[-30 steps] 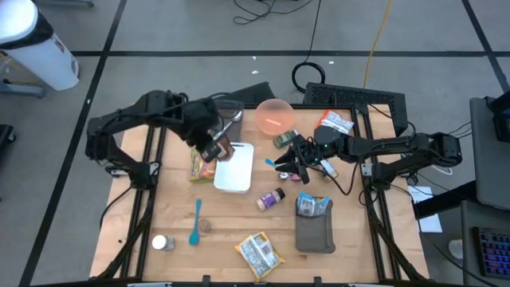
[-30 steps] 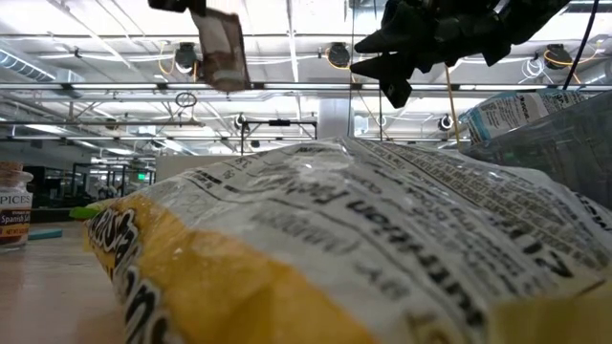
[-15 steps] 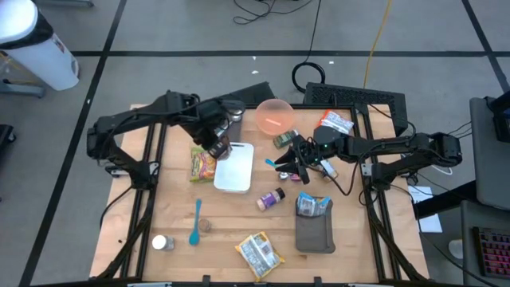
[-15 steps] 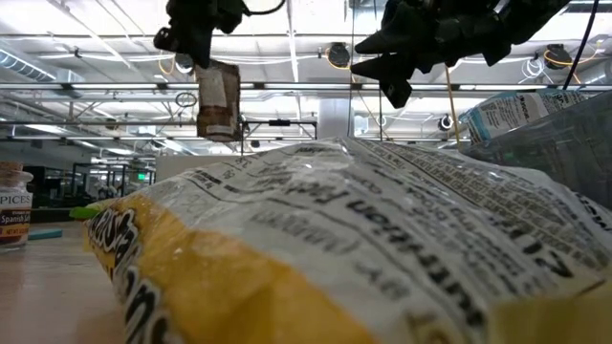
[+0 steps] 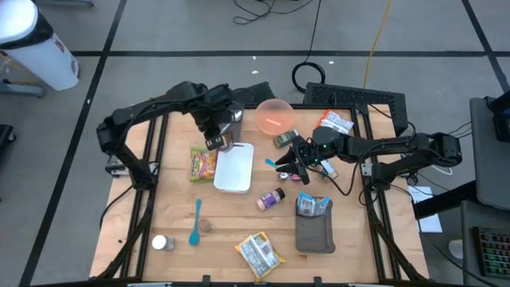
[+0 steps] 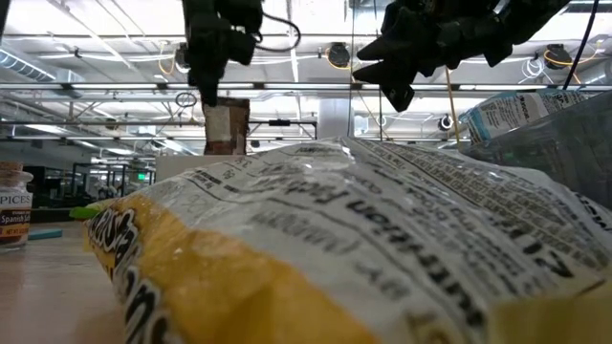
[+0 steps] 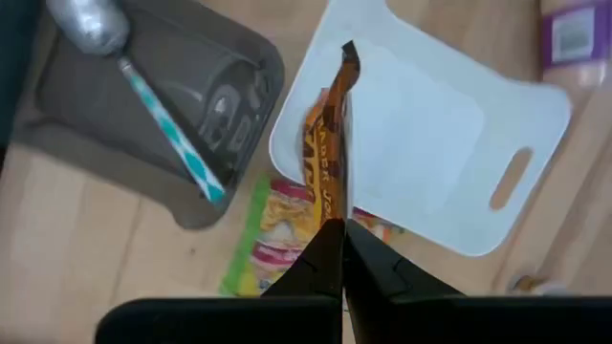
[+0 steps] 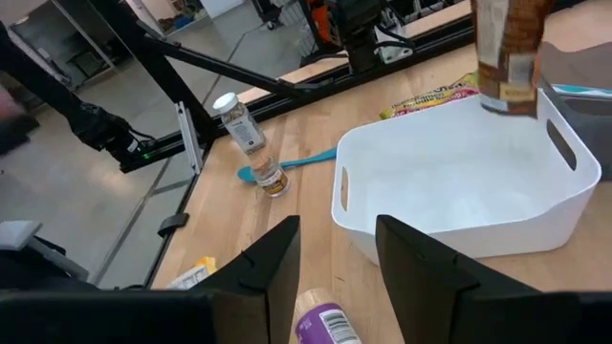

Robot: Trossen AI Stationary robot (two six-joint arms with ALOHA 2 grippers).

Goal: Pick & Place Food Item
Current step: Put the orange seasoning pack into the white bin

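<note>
Brown snack packet [image 7: 327, 143] was pinched by the left gripper [image 7: 341, 250] above the white tray's [image 7: 459, 215] corner; released there, it might have landed outside. The right gripper [image 8: 337, 250] was held spread, empty.

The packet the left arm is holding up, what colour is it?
Orange and brown: the packet pinched in the left gripper shows best in the left wrist view.

At the left edge of the low view, a spice jar [image 6: 13, 205] carried a label reading "PICES" above "Spanish". The large crinkled bag [image 6: 363, 248] filling the foreground showed upside-down print, with "Nutrition Facts" just legible. The carton [image 6: 521, 110] at upper right bore lettering too small to read.
</note>
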